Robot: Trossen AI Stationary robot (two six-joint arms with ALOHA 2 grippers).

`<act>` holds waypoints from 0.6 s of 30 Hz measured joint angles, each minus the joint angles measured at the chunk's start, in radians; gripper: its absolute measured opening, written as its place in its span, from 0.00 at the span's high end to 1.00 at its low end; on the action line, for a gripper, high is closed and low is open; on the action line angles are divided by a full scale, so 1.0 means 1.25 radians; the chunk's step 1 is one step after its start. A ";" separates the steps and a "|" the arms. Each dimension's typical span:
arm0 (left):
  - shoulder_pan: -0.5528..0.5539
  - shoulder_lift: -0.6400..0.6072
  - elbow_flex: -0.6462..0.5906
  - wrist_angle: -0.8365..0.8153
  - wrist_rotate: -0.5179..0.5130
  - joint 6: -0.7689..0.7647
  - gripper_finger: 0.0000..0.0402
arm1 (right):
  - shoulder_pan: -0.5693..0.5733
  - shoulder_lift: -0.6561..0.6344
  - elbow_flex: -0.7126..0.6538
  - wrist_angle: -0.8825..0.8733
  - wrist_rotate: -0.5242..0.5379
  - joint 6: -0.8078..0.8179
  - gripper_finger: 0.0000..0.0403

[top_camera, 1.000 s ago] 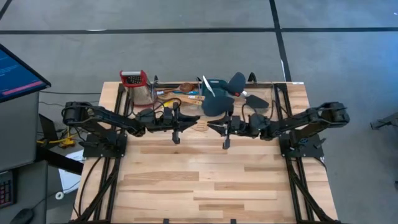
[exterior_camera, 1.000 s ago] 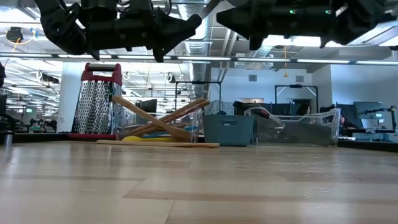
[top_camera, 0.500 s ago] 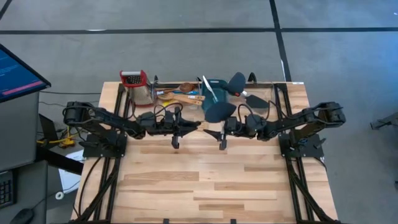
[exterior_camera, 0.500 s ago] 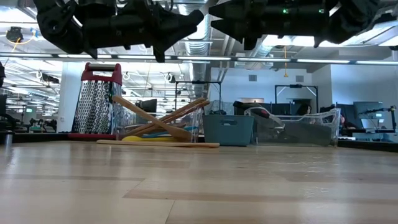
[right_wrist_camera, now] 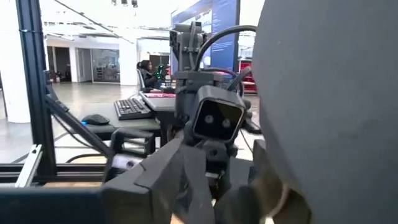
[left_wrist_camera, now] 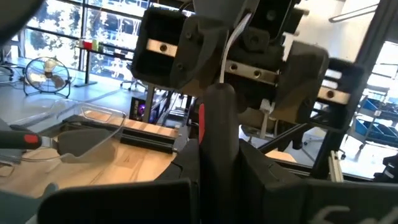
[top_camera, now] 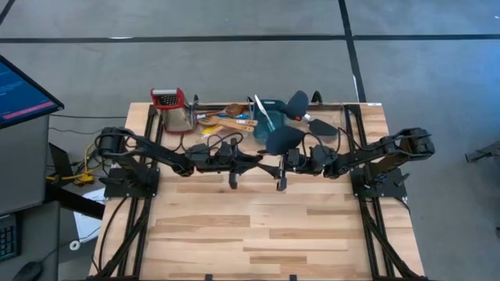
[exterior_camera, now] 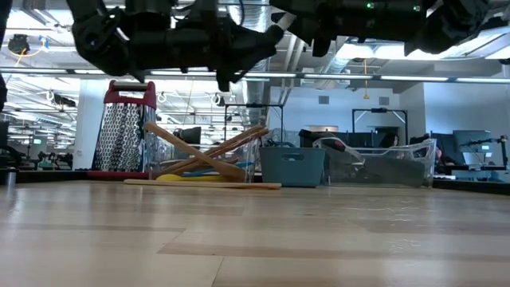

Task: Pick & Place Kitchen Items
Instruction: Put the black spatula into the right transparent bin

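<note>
Left tool (top_camera: pixel 251 161) gripped a black spatula (top_camera: pixel 280 141) – right tool (top_camera: pixel 269 164), at three o'clock, stood wide above the counter (top_camera: pixel 266 226).

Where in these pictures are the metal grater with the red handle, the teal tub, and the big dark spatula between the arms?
Grater (exterior_camera: pixel 125 135): low view, on its perforated metal face.
Teal tub (exterior_camera: pixel 292 167): low view, on its front wall.
Dark spatula (top_camera: pixel 281 140): high view, on its broad blade.
</note>
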State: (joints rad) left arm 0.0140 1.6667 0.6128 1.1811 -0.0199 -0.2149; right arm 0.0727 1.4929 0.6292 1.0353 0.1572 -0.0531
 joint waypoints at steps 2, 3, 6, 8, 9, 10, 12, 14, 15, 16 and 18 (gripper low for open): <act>-0.001 0.018 0.020 -0.002 -0.005 0.001 0.93 | -0.001 -0.002 0.000 0.002 0.002 -0.002 0.56; -0.001 0.023 0.026 -0.004 -0.006 0.001 0.93 | -0.001 -0.002 0.000 0.002 0.004 -0.002 0.59; 0.002 0.029 0.031 -0.005 -0.002 0.002 0.93 | -0.002 -0.002 0.000 -0.002 0.010 -0.003 0.69; 0.003 0.029 0.032 -0.005 -0.001 0.002 0.93 | -0.002 -0.002 0.000 -0.004 0.014 -0.008 0.75; 0.003 0.029 0.032 -0.005 -0.001 0.002 0.93 | -0.002 -0.001 0.001 -0.005 0.014 -0.011 0.78; 0.003 0.029 0.032 -0.005 -0.001 0.002 0.93 | -0.002 -0.001 0.001 -0.005 0.015 -0.011 0.81; 0.003 0.029 0.032 -0.005 0.000 0.003 0.93 | -0.003 -0.001 0.001 -0.005 0.016 -0.011 0.86; 0.003 0.029 0.032 -0.005 0.000 0.003 0.93 | -0.003 -0.001 0.002 -0.005 0.017 -0.011 0.90; 0.003 0.029 0.032 -0.005 0.000 0.003 0.93 | -0.003 -0.001 0.002 -0.005 0.019 -0.011 0.92; 0.003 0.029 0.032 -0.005 0.001 0.004 0.92 | -0.003 -0.001 0.002 -0.005 0.019 -0.011 0.95; 0.003 0.029 0.032 -0.005 0.007 0.003 0.91 | -0.003 -0.001 0.002 -0.006 0.014 -0.020 0.98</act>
State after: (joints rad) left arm 0.0174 1.7027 0.6529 1.1742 -0.0112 -0.2107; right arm 0.0689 1.4919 0.6312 1.0282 0.1744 -0.0781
